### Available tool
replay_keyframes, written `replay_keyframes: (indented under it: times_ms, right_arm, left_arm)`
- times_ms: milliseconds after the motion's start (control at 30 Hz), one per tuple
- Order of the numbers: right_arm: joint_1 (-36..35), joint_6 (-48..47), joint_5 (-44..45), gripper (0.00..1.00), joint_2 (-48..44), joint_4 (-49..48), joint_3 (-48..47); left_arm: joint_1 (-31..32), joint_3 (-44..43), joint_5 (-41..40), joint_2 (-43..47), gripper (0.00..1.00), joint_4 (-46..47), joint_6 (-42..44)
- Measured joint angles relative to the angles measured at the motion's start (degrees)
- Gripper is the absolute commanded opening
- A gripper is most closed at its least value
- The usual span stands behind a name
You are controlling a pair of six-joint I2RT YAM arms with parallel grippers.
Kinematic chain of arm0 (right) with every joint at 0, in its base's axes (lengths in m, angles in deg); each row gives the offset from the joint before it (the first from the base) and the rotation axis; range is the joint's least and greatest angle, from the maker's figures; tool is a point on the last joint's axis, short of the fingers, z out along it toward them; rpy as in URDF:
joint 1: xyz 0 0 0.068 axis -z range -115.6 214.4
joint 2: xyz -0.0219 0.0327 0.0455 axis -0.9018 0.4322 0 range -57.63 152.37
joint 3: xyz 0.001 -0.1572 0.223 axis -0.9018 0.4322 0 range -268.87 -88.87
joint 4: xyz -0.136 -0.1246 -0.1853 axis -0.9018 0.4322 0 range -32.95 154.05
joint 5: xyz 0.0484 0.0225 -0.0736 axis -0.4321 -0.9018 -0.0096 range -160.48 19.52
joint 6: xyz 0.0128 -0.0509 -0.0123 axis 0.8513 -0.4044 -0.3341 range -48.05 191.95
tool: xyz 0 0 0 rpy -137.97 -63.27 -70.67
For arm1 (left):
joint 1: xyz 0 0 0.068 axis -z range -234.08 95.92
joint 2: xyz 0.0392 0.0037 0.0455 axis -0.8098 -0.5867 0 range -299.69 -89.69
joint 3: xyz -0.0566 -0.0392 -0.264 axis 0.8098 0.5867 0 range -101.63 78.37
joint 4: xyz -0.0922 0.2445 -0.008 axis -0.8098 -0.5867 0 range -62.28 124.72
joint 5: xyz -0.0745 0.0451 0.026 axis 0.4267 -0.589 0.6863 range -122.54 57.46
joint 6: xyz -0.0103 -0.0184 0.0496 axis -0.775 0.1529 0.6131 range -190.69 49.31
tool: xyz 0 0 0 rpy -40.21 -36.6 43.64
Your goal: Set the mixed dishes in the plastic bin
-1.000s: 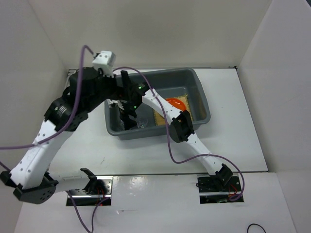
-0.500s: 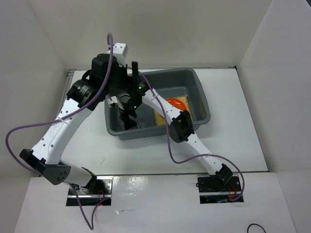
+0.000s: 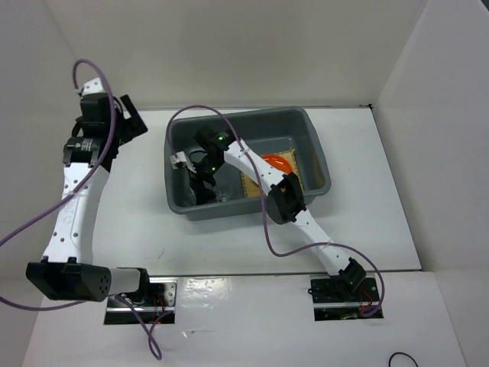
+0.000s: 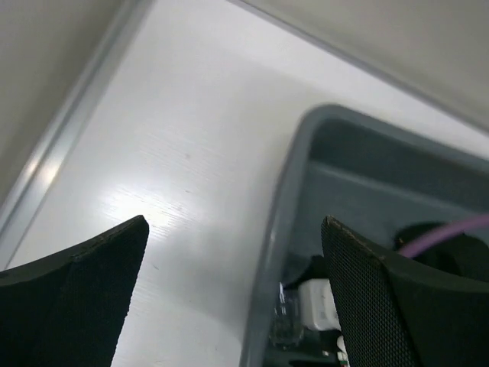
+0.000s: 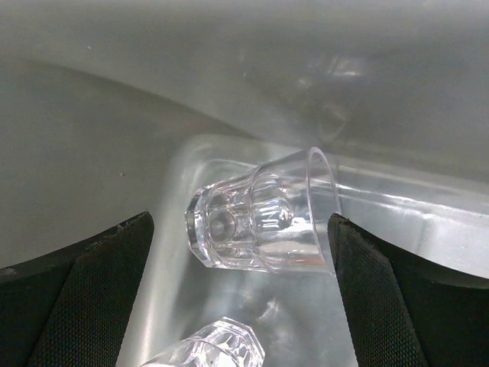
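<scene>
The left hand [image 4: 233,227] and right hand [image 5: 241,219] gape wide.

The blue-grey plastic bin [image 3: 229,208] holds an orange plate [image 3: 280,160] resting on a yellow woven mat [image 3: 250,183] in its right half. A clear cup [image 5: 263,222] lies on its side at the left, a second cup [image 5: 218,348] just beside it.

White table [image 3: 367,191]; white walls [image 3: 252,53] stand along its far, left and right edges; a metal strip [image 4: 65,134] runs along the left edge under the wall; a glossy white board [image 3: 244,317] spans the near edge; a black cable loop [image 3: 403,358] lies at the board's near right corner.
</scene>
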Motion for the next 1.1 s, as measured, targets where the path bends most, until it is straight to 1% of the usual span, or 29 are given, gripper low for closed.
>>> replay_keyframes:
  times_ms: [100,233,267,367,400,433,467,500,567,600,633,700,800,1100]
  right_arm:
    - [0.11,-0.02,-0.39,0.99,-0.02,0.00,0.28]
    - [0.13,-0.33,-0.68,0.99,-0.22,-0.02,0.79]
    - [0.13,-0.37,-0.68,0.93,-0.22,0.02,0.87]
    - [0.11,-0.76,-0.68,0.82,-0.22,0.00,0.87]
    - [0.11,-0.74,-0.68,0.49,-0.24,0.00,0.87]
    - [0.11,-1.18,-0.66,0.31,-0.24,-0.09,0.85]
    - [0.11,-0.42,-1.62,0.24,-0.24,0.00,0.70]
    - [0.11,0.66,-3.65,0.22,-0.37,0.63,-0.07]
    - [0.13,0.76,-3.48,0.22,-1.03,0.94,-1.84]
    - [0.13,0.76,-3.41,0.21,-1.09,0.81,-2.38]
    - [0.13,0.76,-3.37,0.12,-1.16,0.83,-2.84]
    - [0.13,0.63,-2.75,0.01,-1.16,0.85,-3.37]
    - [0.13,1.14,-1.38,0.00,-1.14,1.01,-5.16]
    - [0.15,3.63,3.91,0.00,-0.63,0.83,-17.29]
  left_arm:
    - [-2.73,0.00,-2.93,2.82,1.00,-1.09,-3.28]
    - [-3.96,-0.13,-2.62,4.79,1.00,-1.29,-6.69]
    - [-4.17,-0.13,-2.51,4.79,1.00,-1.36,-7.21]
    - [-4.31,-0.13,-1.92,4.63,1.00,-1.99,-7.56]
    - [-4.31,-0.13,-1.60,4.63,1.00,-2.08,-7.58]
    - [-4.31,-0.13,-1.20,4.63,1.00,-2.03,-7.58]
    - [-4.31,-0.13,-1.05,4.63,1.00,-2.03,-7.58]
    - [-4.31,-0.13,-0.74,4.63,1.00,-2.03,-7.54]
    - [-4.31,-0.07,-0.48,4.63,1.00,-1.97,-7.45]
    - [-4.31,-0.02,-0.35,4.63,1.00,-1.99,-7.43]
    - [-4.31,0.02,-0.13,4.63,1.00,-1.97,-7.37]
    - [-4.31,0.11,0.35,4.63,1.00,-1.90,-7.32]
    - [-4.31,0.44,0.90,4.63,1.00,-1.38,-7.28]
    - [-4.31,3.82,1.97,5.07,1.00,0.13,-7.06]
